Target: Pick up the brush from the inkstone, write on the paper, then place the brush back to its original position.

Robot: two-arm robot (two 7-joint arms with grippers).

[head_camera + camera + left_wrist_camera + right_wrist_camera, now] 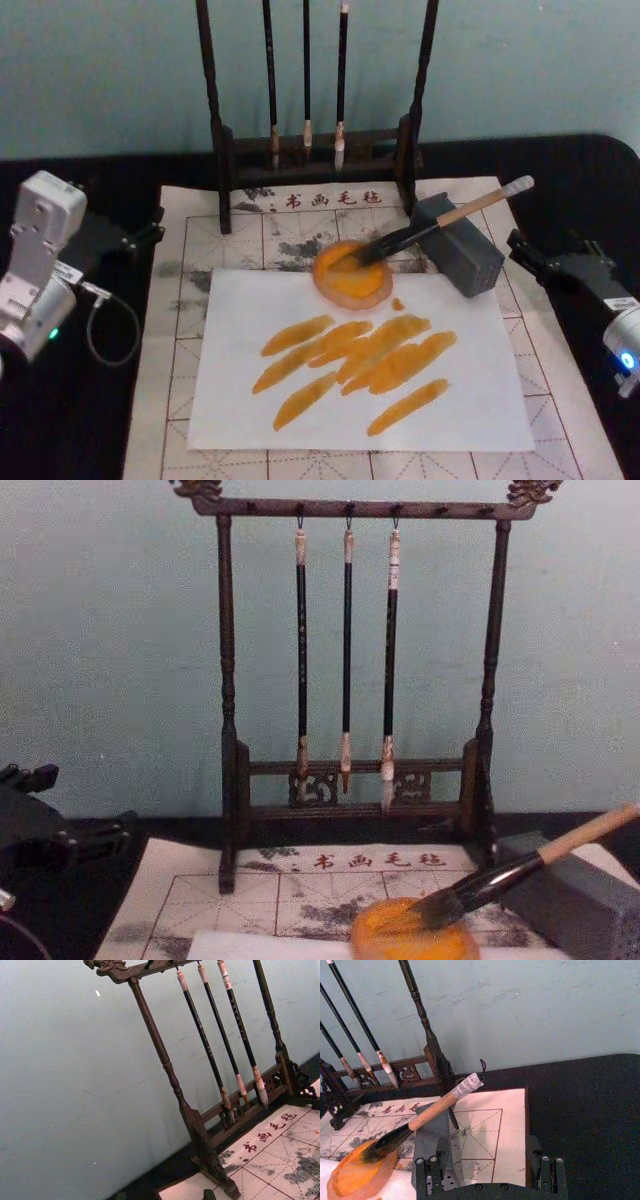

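Meanwhile brush (437, 225) leans into inkstone (352, 274) (claws flank).

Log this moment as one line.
brush: tip in inkstone, handle on grey block | paper: orange strokes | left pincer, right pincer: apart, off mat

Dark wooden brush rack (310, 150) stands upright at the back of the counter (560, 170), against a pale teal wall (110, 630). 3 thin black-handled brushes (346, 650) hang from the rack's top bar, pale tips down, side by side between the 2 posts. Grid mat (190, 250) with red lines lies in front of the rack, its far edge under the rack's feet; grey ink stains and a row of red characters (325, 199) sit just in front of the rack base. Grey block (462, 250) rests on the mat, in front of the rack's right post.
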